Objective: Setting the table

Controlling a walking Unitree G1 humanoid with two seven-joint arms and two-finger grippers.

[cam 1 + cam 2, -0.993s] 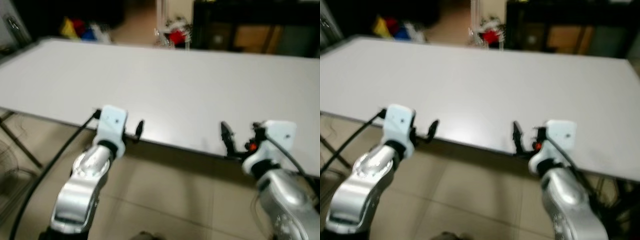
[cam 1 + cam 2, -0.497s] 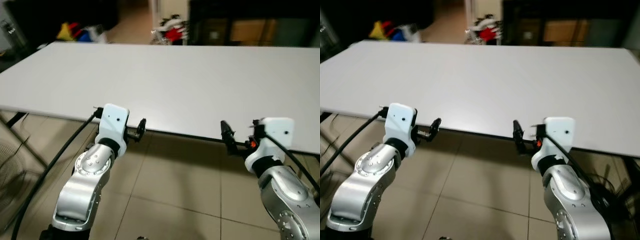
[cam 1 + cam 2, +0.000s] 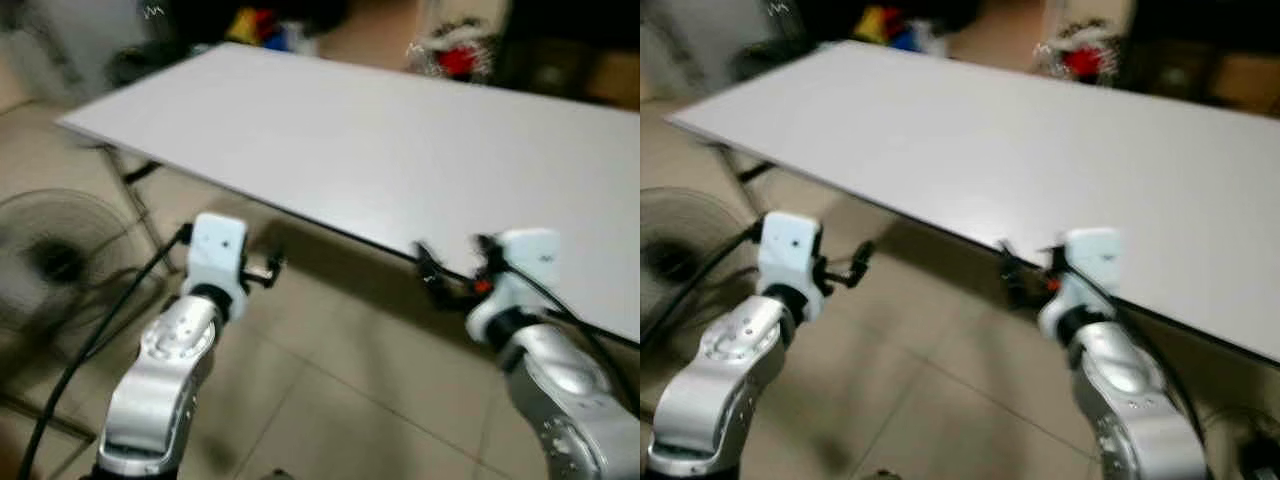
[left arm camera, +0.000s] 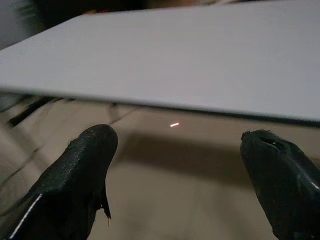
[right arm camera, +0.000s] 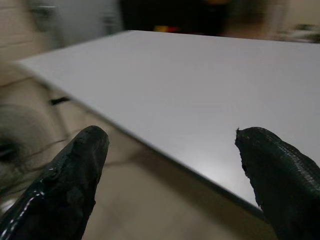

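A long bare white table [image 3: 400,140] runs slantwise across the head views, its near edge just ahead of both arms. My left gripper [image 3: 270,268] hangs over the tiled floor a little short of that edge and higher than it. In the left wrist view its two black fingers [image 4: 80,175] stand wide apart with nothing between them. My right gripper [image 3: 430,272] is at the table's edge, and in the right wrist view its fingers [image 5: 272,170] are also spread and empty, higher than the tabletop [image 5: 200,85]. The head views are blurred.
A round floor fan [image 3: 55,260] stands on the floor at my left, beside a table leg [image 3: 130,190]. Beyond the table lie colourful things [image 3: 262,25] and a red-and-white object [image 3: 455,60]. Beige tiles [image 3: 340,400] lie under my arms.
The whole view has swung: the table now lies slantwise and the fan has come into sight on the left. Both grippers keep the same open pose near the table edge.
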